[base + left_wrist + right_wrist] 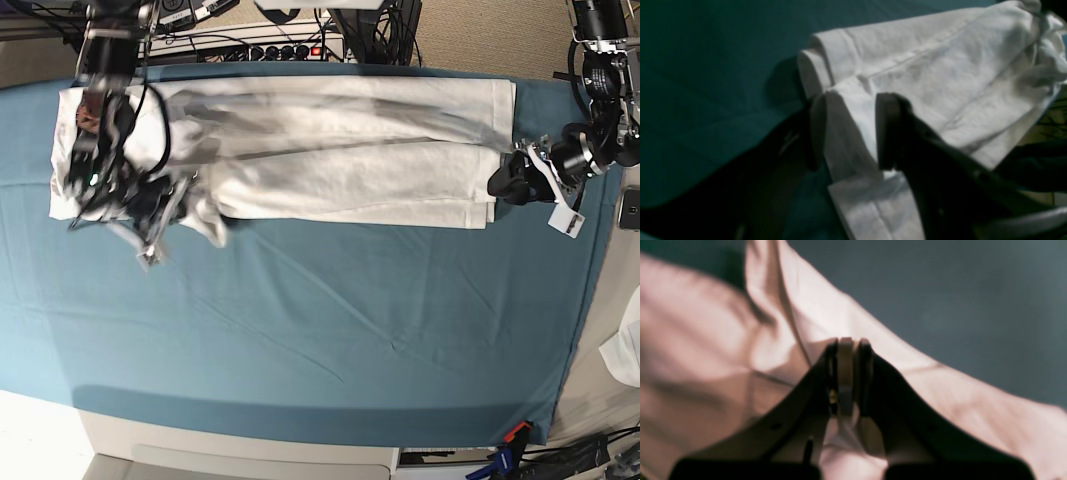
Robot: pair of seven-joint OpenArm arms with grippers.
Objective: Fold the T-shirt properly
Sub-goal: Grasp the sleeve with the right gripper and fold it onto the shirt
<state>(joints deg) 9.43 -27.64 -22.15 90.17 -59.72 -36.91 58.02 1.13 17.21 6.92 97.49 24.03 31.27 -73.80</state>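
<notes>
The white T-shirt (340, 150) lies as a long folded band across the far side of the teal table cloth (300, 340). My right gripper (188, 207) is at the shirt's left part, shut on a pinch of cloth. In the right wrist view its fingers (845, 373) sit pressed together with the T-shirt (706, 340) bunched around them. My left gripper (505, 185) is at the shirt's right end. In the left wrist view its fingers (887, 133) stand apart, and the T-shirt (940, 66) on the table below shows through the gap of the left gripper (850, 133).
Cables and a power strip (280, 45) run along the far edge. A small white cloth scrap (625, 350) and a dark device (630, 210) sit off the table's right side. Bare teal cloth covers the near half.
</notes>
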